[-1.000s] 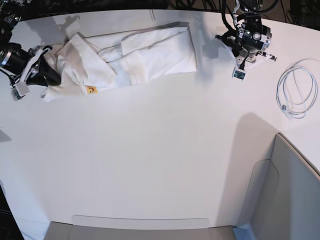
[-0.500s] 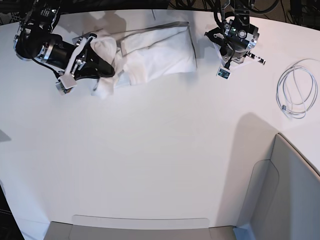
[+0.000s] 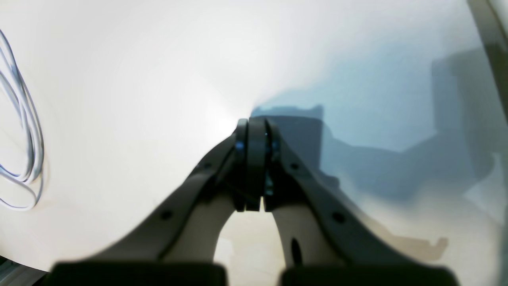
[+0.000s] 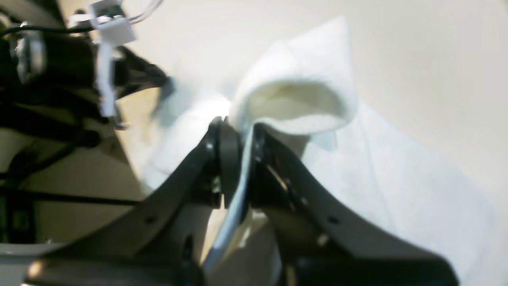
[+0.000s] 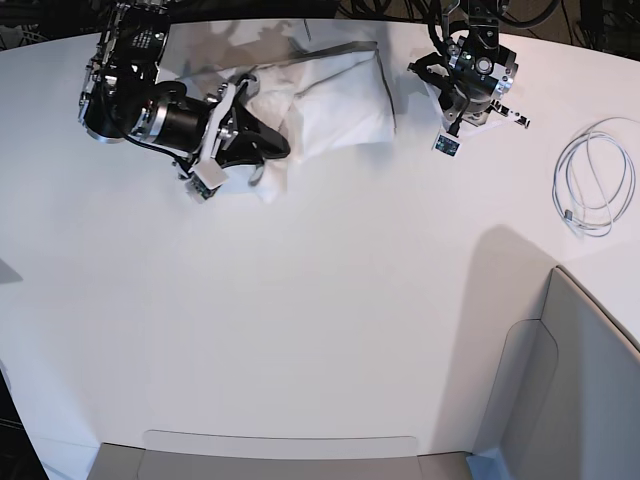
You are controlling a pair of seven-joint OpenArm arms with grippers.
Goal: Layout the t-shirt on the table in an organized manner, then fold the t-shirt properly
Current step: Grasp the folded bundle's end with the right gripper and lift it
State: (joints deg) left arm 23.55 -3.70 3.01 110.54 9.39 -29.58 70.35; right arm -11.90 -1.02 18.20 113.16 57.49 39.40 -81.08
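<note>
The right gripper (image 4: 238, 149) clamps a limp, light t-shirt (image 5: 340, 100) fold; the left gripper (image 3: 256, 167) idles clenched beside it.

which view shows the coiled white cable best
The base view: the whole coiled white cable lies on the white table, clear of both arms. The left wrist view catches only some loops at its left edge. The right wrist view shows none.

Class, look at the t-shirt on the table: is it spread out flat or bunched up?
Bunched up. The t-shirt lies in folds on the table, one edge pinched in the right gripper.
</note>
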